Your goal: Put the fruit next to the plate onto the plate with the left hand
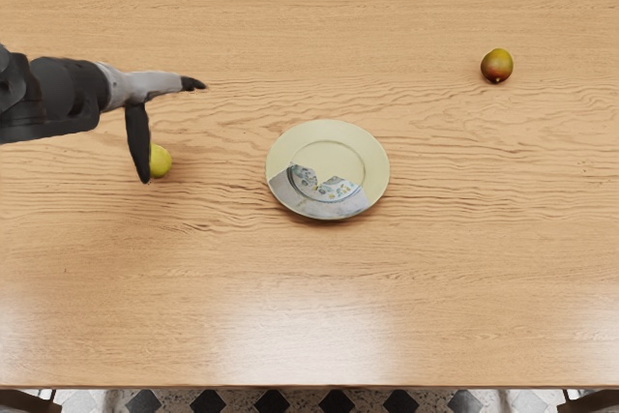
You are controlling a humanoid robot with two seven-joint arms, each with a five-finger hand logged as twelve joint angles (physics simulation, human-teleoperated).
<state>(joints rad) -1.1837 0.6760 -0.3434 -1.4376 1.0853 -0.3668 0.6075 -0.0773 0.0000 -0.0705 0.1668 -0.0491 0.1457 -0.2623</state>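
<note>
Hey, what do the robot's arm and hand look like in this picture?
Only the left arm shows: a bulky dark grey, near-black forearm casing narrowing to a light grey wrist. The left hand is light grey, its slim fingers black.

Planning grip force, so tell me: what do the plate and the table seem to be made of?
Plate: likely glazed ceramic or polished metal; pale, glossy, its lower part has a grey floral pattern. Table: wood with satin varnish; visible grain, soft sheen.

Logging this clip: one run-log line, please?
left hand: open, by yellow fruit | yellow fruit: on table, left of plate
</note>
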